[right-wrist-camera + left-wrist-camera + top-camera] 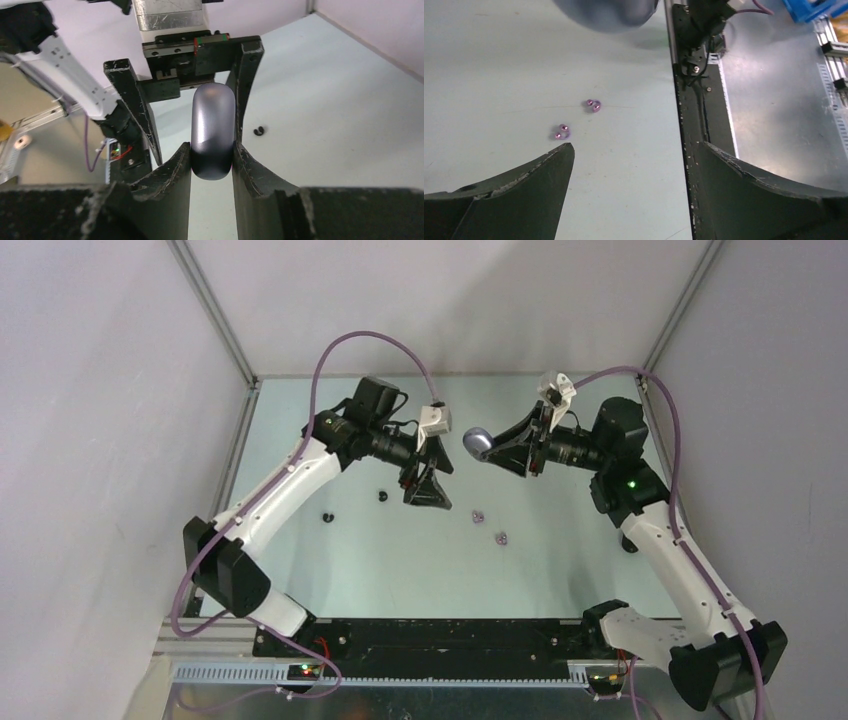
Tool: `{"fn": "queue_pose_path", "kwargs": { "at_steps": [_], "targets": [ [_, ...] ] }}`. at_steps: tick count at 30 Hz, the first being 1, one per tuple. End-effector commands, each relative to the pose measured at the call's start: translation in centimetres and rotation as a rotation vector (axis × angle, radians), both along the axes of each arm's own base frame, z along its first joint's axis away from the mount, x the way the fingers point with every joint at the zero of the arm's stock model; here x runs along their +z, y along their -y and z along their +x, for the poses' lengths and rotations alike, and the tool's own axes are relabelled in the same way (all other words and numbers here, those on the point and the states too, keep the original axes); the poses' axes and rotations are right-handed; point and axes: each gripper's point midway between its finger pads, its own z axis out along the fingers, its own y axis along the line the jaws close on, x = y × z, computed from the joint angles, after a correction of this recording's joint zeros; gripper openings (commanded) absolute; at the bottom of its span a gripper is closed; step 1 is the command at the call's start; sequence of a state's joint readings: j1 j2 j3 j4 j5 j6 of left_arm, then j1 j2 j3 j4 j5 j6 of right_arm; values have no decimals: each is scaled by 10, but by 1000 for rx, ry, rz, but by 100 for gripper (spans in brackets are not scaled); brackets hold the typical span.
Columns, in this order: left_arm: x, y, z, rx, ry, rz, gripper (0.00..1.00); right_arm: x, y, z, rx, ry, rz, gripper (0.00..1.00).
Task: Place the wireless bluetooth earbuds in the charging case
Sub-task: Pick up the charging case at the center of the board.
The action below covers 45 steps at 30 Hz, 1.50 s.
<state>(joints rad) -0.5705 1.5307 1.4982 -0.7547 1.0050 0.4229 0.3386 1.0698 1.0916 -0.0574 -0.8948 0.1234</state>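
My right gripper is shut on a rounded grey-purple charging case, held above the table; in the right wrist view the case stands pinched between my fingertips. My left gripper is open and empty, facing the case at close range; its jaws stand wide apart. Two pale purple earbuds lie on the table below the grippers, also in the left wrist view. Two black earbuds lie to the left; one shows in the right wrist view.
The pale green table is boxed in by white walls on the left, back and right. A black base rail runs along the near edge between the arm bases. Purple cables loop above both arms.
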Motion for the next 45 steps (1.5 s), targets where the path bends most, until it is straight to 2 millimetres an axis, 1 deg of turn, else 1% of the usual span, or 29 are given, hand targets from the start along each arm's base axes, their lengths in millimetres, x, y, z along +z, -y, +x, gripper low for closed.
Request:
{"fn": "queue_pose_path", "kwargs": {
  "at_steps": [1, 2, 3, 4, 5, 8, 9, 10, 11, 12, 13, 15, 16, 17, 18, 19, 20, 21, 23, 25, 27, 30, 31, 32, 33, 36, 37, 40, 45],
  "targets": [
    [31, -6, -28, -116, 96, -63, 99, 20, -6, -31, 144, 54, 50, 16],
    [38, -7, -28, -130, 130, -72, 99, 20, -8, -35, 158, 50, 52, 16],
    [37, -10, -34, -142, 101, -57, 99, 20, -9, -37, 162, 53, 50, 16],
    [47, -10, -34, -157, 136, -69, 99, 18, -12, -40, 165, 61, 41, 16],
    [45, -11, -39, -170, 98, -59, 99, 16, -13, -44, 167, 60, 33, 16],
    [55, -5, -39, -192, 93, -110, 99, 10, -19, -53, 176, 81, 14, 17],
    [49, -3, -44, -188, 13, -115, 99, 10, -19, -54, 167, 96, 21, 18],
    [54, 4, -40, -191, 51, -157, 99, 9, -18, -54, 159, 98, 23, 18],
    [46, 6, -41, -161, -15, -139, 99, 9, -14, -52, 134, 109, 30, 18],
    [49, 11, -34, -136, 37, -153, 99, 15, -10, -53, 120, 136, 44, 18],
    [42, 11, -31, -95, 18, -131, 99, 15, -4, -47, 92, 133, 55, 18],
    [45, 11, -21, -12, 71, -115, 99, 19, 7, -41, 48, 136, 72, 18],
    [54, 8, -3, 105, 171, -101, 99, 22, 11, -40, 33, 145, 76, 18],
    [63, 0, -2, 164, 221, -107, 99, 23, 15, -37, 9, 150, 77, 18],
    [71, -6, 17, 275, 304, -102, 99, 25, 18, -37, -1, 158, 79, 17],
    [81, -14, 20, 331, 341, -112, 99, 25, 21, -36, -12, 161, 77, 18],
    [86, -23, 35, 429, 374, -91, 99, 26, 22, -37, -15, 167, 77, 18],
    [96, -28, 40, 489, 374, -92, 99, 26, 24, -36, -19, 168, 75, 18],
    [105, -40, 60, 645, 365, -70, 99, 27, 25, -34, -30, 174, 74, 18],
    [103, -53, 83, 807, 340, -23, 99, 26, 26, -31, -42, 170, 75, 18],
    [94, -45, 86, 779, 294, 14, 99, 25, 25, -27, -51, 160, 76, 18],
    [77, -23, 68, 608, 234, 13, 99, 23, 26, -25, -58, 148, 74, 18],
    [72, -12, 53, 511, 212, -25, 99, 24, 26, -26, -59, 150, 76, 18],
    [68, -8, 47, 471, 213, -39, 99, 24, 27, -26, -58, 144, 78, 18],
    [63, -2, 33, 403, 201, -61, 100, 25, 28, -27, -57, 145, 81, 18],
    [51, 7, 7, 264, 183, -77, 99, 26, 29, -31, -46, 147, 93, 18],
    [52, 10, -6, 196, 159, -96, 99, 27, 29, -33, -41, 149, 96, 19],
    [53, 14, -30, 79, 135, -133, 99, 25, 24, -37, 2, 122, 108, 19],
    [52, 17, -49, 0, 119, -140, 99, 12, 10, -49, 114, 74, 113, 19]
  ]
}}
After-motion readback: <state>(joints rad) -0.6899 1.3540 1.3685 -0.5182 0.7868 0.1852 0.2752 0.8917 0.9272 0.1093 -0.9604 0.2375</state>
